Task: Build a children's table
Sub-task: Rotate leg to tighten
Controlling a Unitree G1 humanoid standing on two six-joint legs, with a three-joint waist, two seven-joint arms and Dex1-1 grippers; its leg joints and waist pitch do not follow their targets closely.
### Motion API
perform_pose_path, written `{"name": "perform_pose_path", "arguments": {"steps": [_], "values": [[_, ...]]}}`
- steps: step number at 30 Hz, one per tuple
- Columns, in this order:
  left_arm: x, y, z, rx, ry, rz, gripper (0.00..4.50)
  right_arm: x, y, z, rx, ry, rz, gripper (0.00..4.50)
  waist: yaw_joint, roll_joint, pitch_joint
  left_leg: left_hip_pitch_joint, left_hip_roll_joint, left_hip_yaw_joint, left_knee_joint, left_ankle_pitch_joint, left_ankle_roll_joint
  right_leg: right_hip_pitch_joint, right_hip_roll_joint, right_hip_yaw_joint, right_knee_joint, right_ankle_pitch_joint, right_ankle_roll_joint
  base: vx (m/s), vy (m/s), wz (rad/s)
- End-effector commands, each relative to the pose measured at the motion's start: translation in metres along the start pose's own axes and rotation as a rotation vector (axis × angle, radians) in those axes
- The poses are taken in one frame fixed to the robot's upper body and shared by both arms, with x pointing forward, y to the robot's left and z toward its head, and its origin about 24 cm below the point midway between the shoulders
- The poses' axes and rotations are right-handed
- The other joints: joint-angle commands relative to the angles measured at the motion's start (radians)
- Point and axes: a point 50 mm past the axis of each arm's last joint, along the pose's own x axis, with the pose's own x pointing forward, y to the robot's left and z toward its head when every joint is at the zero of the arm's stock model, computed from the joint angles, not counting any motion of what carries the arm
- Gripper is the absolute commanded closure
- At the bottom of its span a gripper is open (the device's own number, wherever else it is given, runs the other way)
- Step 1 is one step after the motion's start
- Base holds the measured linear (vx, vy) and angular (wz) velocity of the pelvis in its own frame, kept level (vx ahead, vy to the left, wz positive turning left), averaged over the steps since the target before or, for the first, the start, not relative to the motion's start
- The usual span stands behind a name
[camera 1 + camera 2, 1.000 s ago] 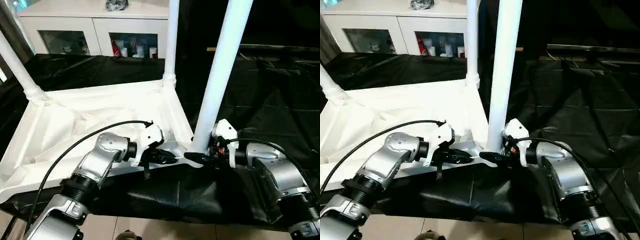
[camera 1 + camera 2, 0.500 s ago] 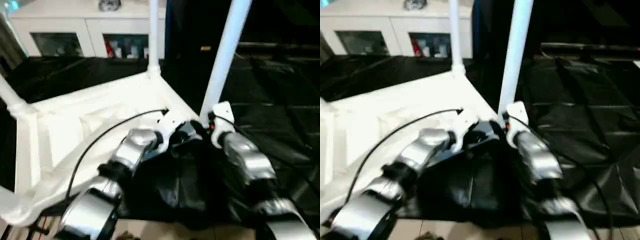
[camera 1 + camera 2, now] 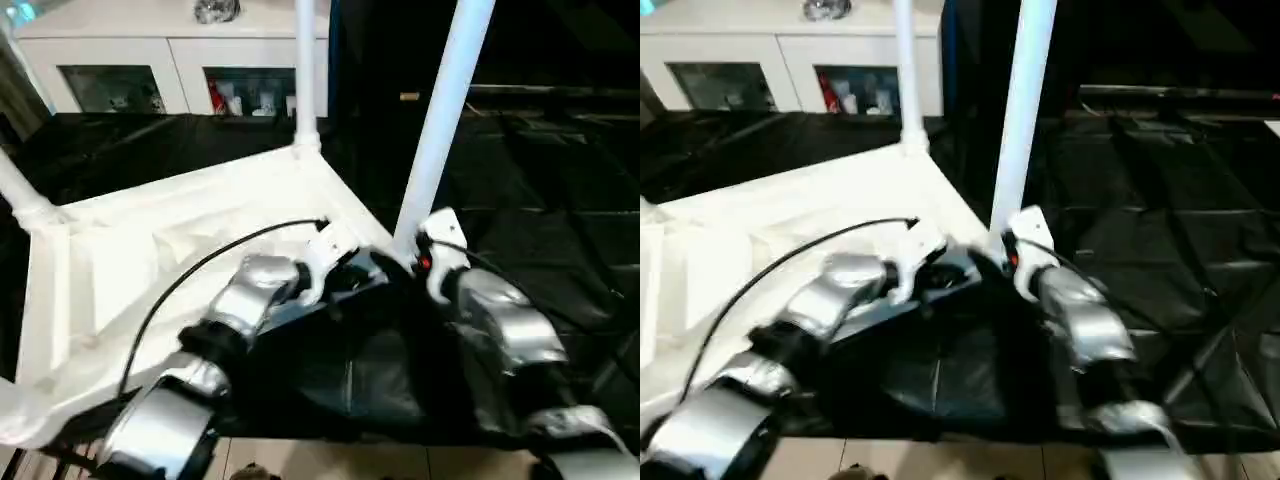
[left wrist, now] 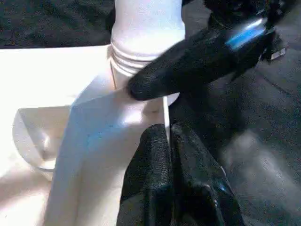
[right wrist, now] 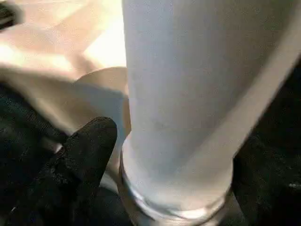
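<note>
Since a second ago the whole view has shifted, so treat most of the apparent motion as camera movement. What has changed is the reach: your two forearms came at the corner from either side, and they now run forward into it with the grippers closer together. The upturned tabletop [image 3: 130, 260] is still on the black-draped work table [image 3: 540, 160]. One leg [image 3: 18, 190] stands well off to the left gripper's outer side, and a second far leg [image 3: 305, 70] stands beyond its tips. The near leg [image 3: 440, 120] remains upright in its corner socket, as it was. I judge this to be the seating of that leg, now with the right gripper open around it. I cannot tell whether a fourth leg is fitted. The left gripper [image 3: 352, 277] sits at the tabletop's near corner, just beside the socket. Its fingers [image 4: 153, 169] are pressed together with the thin rim of the tabletop running between them, so it appears to pinch that rim. The near leg's ribbed collar stands just ahead of its tips. The right gripper [image 3: 405, 262] is at the foot of the near leg. One of its fingers [image 4: 188, 70] lies beside the collar and the leg rises between the pair, so I judge it open around the leg's base. Its far finger is hidden behind the leg.
</note>
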Motion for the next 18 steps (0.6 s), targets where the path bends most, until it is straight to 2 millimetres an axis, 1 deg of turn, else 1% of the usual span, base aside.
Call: {"name": "perform_pose_path", "arguments": {"steps": [1,2,4,5,7,8,9,10,12,14,15,16,17,18], "values": [[-0.001,-0.008,0.026,0.099,-0.120,-0.125,4.50,0.001,0.017,0.008,-0.042,-0.024,0.186,0.74,0.007,-0.021,-0.075,0.004,0.041,-0.010,-0.064,-0.200,0.083,0.065,-0.072,0.054,-0.068,-0.324,-0.166,0.000,0.000,0.00],[-0.006,-0.009,0.022,0.098,-0.111,-0.145,4.50,-0.006,0.016,0.008,-0.065,-0.014,0.233,0.74,0.010,-0.018,-0.074,0.004,0.042,-0.010,-0.064,-0.208,0.083,0.064,-0.073,0.055,-0.068,-0.339,-0.163,0.000,0.000,0.00],[-0.010,-0.008,0.020,0.095,-0.108,-0.154,4.50,-0.011,0.016,0.007,-0.080,-0.004,0.270,0.74,0.012,-0.018,-0.074,0.005,0.043,-0.009,-0.064,-0.213,0.084,0.062,-0.071,0.054,-0.070,-0.355,-0.157,0.000,0.000,0.00],[-0.014,-0.008,0.019,0.089,-0.106,-0.162,4.50,-0.015,0.016,0.007,-0.090,0.007,0.303,0.74,0.015,-0.019,-0.072,0.008,0.043,-0.009,-0.065,-0.221,0.082,0.060,-0.070,0.053,-0.074,-0.378,-0.150,0.000,0.000,0.00],[-0.017,-0.007,0.018,0.088,-0.102,-0.165,4.50,-0.020,0.015,0.007,-0.096,0.014,0.327,0.74,0.020,-0.018,-0.071,0.009,0.046,-0.010,-0.066,-0.231,0.077,0.058,-0.072,0.054,-0.076,-0.402,-0.144,0.000,0.000,0.00],[-0.019,-0.008,0.017,0.086,-0.101,-0.171,4.50,-0.021,0.014,0.007,-0.094,0.014,0.333,0.88,0.022,-0.020,-0.072,0.011,0.047,-0.011,-0.066,-0.236,0.071,0.056,-0.072,0.054,-0.076,-0.409,-0.142,0.000,0.000,0.00],[-0.019,-0.008,0.017,0.086,-0.101,-0.172,4.50,-0.021,0.014,0.008,-0.094,0.014,0.334,0.98,0.024,-0.019,-0.072,0.010,0.047,-0.012,-0.067,-0.236,0.067,0.056,-0.073,0.054,-0.075,-0.406,-0.143,0.000,0.000,0.00],[-0.020,-0.008,0.017,0.084,-0.101,-0.175,4.50,-0.021,0.014,0.008,-0.092,0.013,0.336,0.98,0.024,-0.019,-0.071,0.010,0.046,-0.011,-0.067,-0.236,0.067,0.055,-0.072,0.055,-0.077,-0.406,-0.142,0.000,0.000,0.00],[-0.021,-0.008,0.017,0.083,-0.101,-0.178,4.50,-0.022,0.014,0.008,-0.090,0.013,0.341,1.18,0.027,-0.020,-0.073,0.011,0.046,-0.011,-0.067,-0.230,0.064,0.055,-0.073,0.055,-0.075,-0.399,-0.144,0.000,0.000,0.00],[-0.023,-0.009,0.016,0.080,-0.096,-0.193,4.50,-0.023,0.015,0.009,-0.087,0.011,0.361,1.38,0.029,-0.022,-0.074,0.008,0.045,-0.011,-0.066,-0.214,0.066,0.058,-0.073,0.056,-0.070,-0.379,-0.147,0.000,0.000,0.00],[-0.023,-0.009,0.016,0.080,-0.096,-0.193,4.50,-0.023,0.015,0.009,-0.087,0.011,0.361,1.50,0.028,-0.021,-0.075,0.007,0.045,-0.011,-0.065,-0.205,0.069,0.058,-0.073,0.056,-0.069,-0.372,-0.149,0.000,0.000,0.00],[-0.024,-0.010,0.016,0.077,-0.096,-0.200,4.50,-0.023,0.017,0.009,-0.082,0.009,0.373,1.50,0.029,-0.020,-0.075,0.008,0.044,-0.010,-0.064,-0.204,0.070,0.056,-0.072,0.055,-0.070,-0.370,-0.149,0.000,0.000,0.00],[-0.024,-0.010,0.015,0.076,-0.095,-0.202,4.50,-0.022,0.019,0.008,-0.080,0.009,0.378,1.69,0.029,-0.021,-0.075,0.006,0.044,-0.011,-0.065,-0.200,0.071,0.058,-0.071,0.055,-0.069,-0.367,-0.148,0.000,0.000,0.00],[-0.024,-0.011,0.015,0.076,-0.095,-0.202,4.50,-0.022,0.020,0.008,-0.078,0.009,0.382,1.74,0.029,-0.021,-0.074,0.006,0.044,-0.010,-0.065,-0.199,0.071,0.057,-0.071,0.055,-0.070,-0.369,-0.147,0.000,0.000,0.00]]}}
